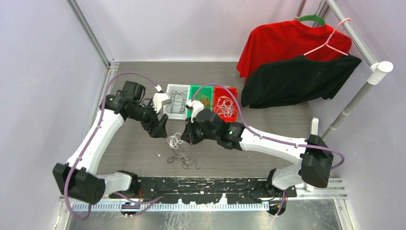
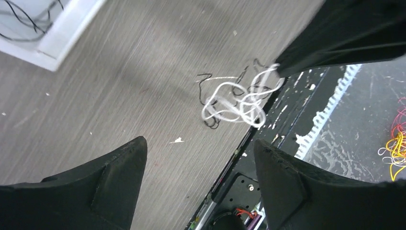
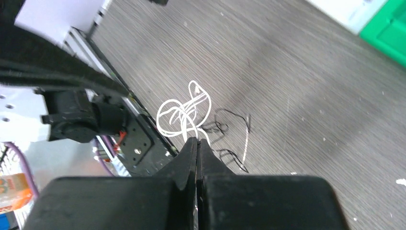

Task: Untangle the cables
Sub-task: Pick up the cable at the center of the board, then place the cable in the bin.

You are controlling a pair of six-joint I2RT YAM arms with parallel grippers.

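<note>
Along the far edge of the grey tabletop (image 1: pixel 268 129) sit 3 bins, a white bin (image 1: pixel 178 114), a green bin (image 1: pixel 194 89) and a red bin (image 1: pixel 234 91), each with thin cords in it. Both arms reach to the middle of the table, nearer the near edge than the far one.

The right gripper (image 3: pixel 197 141) has its fingers pressed together on 1 strand of the white cable (image 2: pixel 233 102), whose loops hang bunched just below the pinch. The left gripper (image 2: pixel 199 143) hovers beside it with its fingers spread wide and nothing between them. The black cables (image 1: pixel 184 162) lie loose on the wood just nearward of the white bunch, and no black strand seems threaded through the white loops.

The main risk is that a straight pull would cinch the loops into a knot instead of freeing them. A cord this thin could also slide out of the pinch. If the left gripper closes on white and black together, the 2 get joined. A dropped bunch near the black base plate (image 1: pixel 215 184) at the near edge might snag there
</note>
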